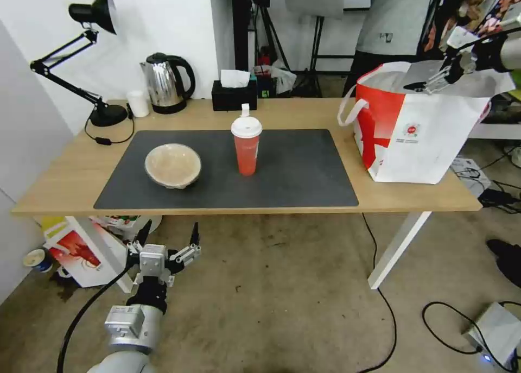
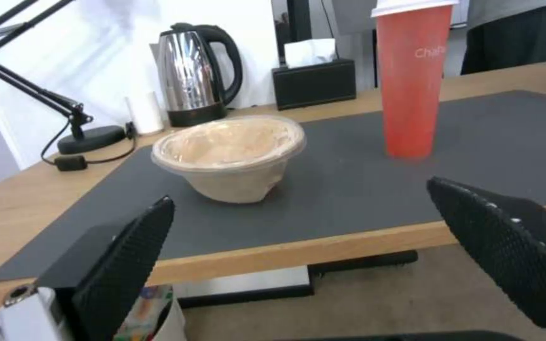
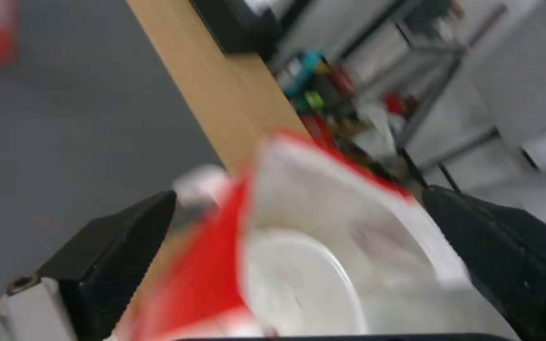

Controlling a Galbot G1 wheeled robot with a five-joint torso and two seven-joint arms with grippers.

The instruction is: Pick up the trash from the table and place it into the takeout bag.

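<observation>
Shallow beige bowl (image 1: 173, 165) on the dark grey mat (image 1: 304, 172), toward the left end of the surface (image 1: 65, 172); rim rounded, wall slightly crumpled, inside pale and empty-looking. Red cup (image 1: 247, 146) with white lid upright near the middle of the mat, well apart from the bowl, faint white lettering visible on its side in the left wrist view. Takeout bag (image 1: 418, 139) standing open at the right end of the surface, off the mat: white front with a small red logo, red side panel, white loop handle hanging toward the cup, silvery lining at the mouth. In the right wrist view, blurred, a round white shape (image 3: 298, 284) down inside the bag, apparently a bowl or lid.

Right end effector (image 1: 434, 82) above the bag's open mouth, fingers spread apart, nothing between them; bag directly beneath. Left end effector (image 1: 169, 241) low, slightly above table height and in front of the surface's front edge near the left corner, fingers (image 2: 128, 255) wide open and empty; bowl beyond that edge, straight ahead between the fingers, cup farther toward the right finger.

Steel kettle (image 1: 165, 82), black tissue box (image 1: 233, 96) and desk lamp (image 1: 81, 58) along the back edge.
</observation>
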